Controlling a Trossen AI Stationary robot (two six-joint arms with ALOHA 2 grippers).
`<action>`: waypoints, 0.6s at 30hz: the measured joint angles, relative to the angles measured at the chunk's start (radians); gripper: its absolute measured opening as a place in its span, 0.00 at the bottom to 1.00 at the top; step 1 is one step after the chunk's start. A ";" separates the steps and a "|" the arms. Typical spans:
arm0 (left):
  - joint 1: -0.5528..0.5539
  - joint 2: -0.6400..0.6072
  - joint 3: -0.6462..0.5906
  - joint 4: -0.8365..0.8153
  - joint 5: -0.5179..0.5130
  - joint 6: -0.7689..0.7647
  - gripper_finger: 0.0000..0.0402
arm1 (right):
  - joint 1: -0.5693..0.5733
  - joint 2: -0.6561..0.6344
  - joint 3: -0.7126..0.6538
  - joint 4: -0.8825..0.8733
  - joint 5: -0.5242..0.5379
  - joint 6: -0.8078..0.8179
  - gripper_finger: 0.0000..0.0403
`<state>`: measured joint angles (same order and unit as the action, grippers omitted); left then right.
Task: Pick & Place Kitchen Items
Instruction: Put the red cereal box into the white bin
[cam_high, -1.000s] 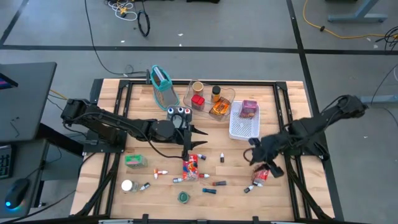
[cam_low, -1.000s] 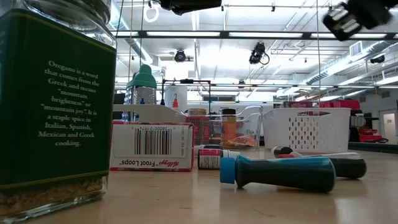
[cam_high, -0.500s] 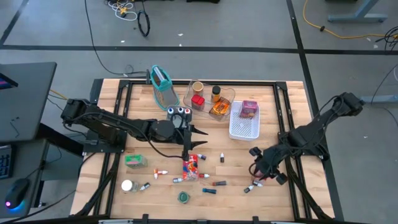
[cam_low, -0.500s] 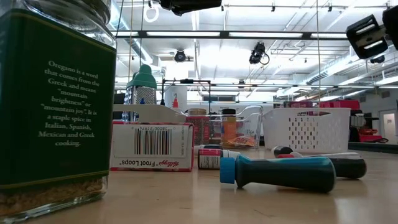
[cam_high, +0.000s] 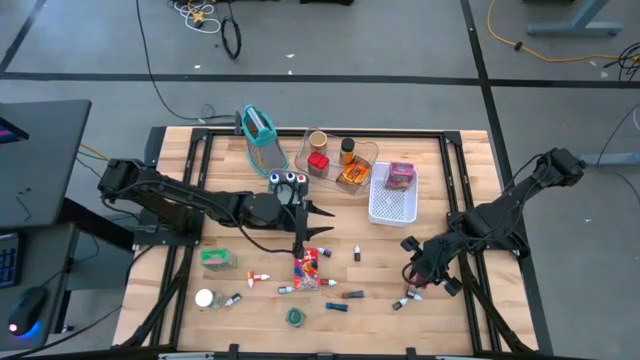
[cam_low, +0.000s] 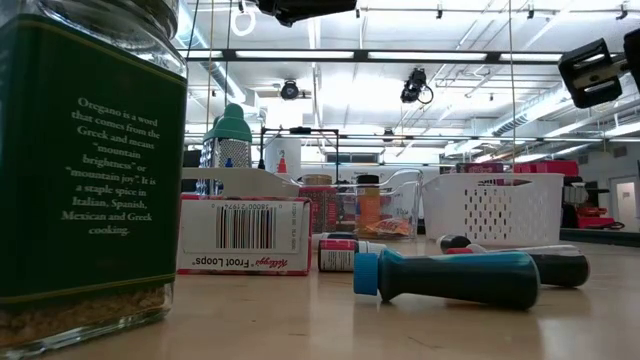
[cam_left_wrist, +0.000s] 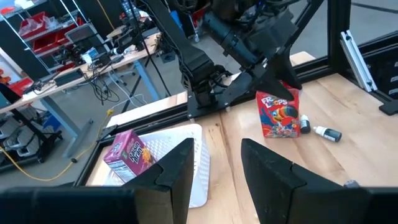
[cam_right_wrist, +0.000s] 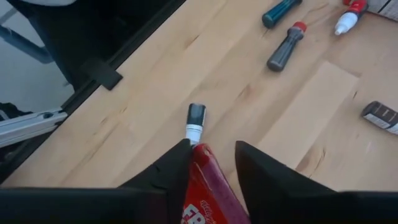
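Observation:
My right gripper (cam_high: 418, 281) is down at the near right of the table, closing on a red packet (cam_right_wrist: 206, 182) standing there. A small black-capped vial (cam_right_wrist: 195, 120) lies just past the packet's end. My left gripper (cam_high: 312, 212) hangs open above the table's middle with nothing in it; in its wrist view the gripper (cam_left_wrist: 216, 149) looks over the Froot Loops box (cam_left_wrist: 278, 114) and the white basket (cam_left_wrist: 166, 149). Several small vials (cam_high: 352, 294) lie loose along the near side. My right gripper is closing around the red packet's top end, its two fingers still part open. The fingers slant down from above and lie across the packet. The packet stands upright on the table.
A clear tray (cam_high: 362, 158) with jars and the white basket (cam_high: 392, 205) with a pink box (cam_high: 400, 175) stand at the back. A teal-rimmed holder (cam_high: 260, 128), a holder of capped bottles, a green packet (cam_high: 218, 259), a round lid (cam_high: 205, 298) and an oregano jar (cam_low: 90, 170) are on the left and near side.
My right gripper has come down and toward the table's near edge onto the red packet, rolling a little as it sank. The packet has stayed on the table. My left arm has kept still.

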<state>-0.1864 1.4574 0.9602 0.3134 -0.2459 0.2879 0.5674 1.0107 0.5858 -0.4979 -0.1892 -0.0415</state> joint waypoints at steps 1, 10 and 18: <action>0.000 0.000 0.000 0.000 0.000 -0.010 0.35 | 0.000 0.000 -0.003 0.006 0.002 0.005 0.28; 0.000 0.000 0.000 0.000 0.000 -0.016 0.35 | 0.000 0.004 -0.010 0.133 0.050 0.035 0.03; 0.000 0.000 0.000 0.000 0.000 -0.015 0.35 | -0.063 0.004 0.144 0.031 0.321 -0.102 0.02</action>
<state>-0.1867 1.4574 0.9602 0.3132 -0.2459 0.2726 0.5044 1.0145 0.7303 -0.4672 0.1322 -0.1436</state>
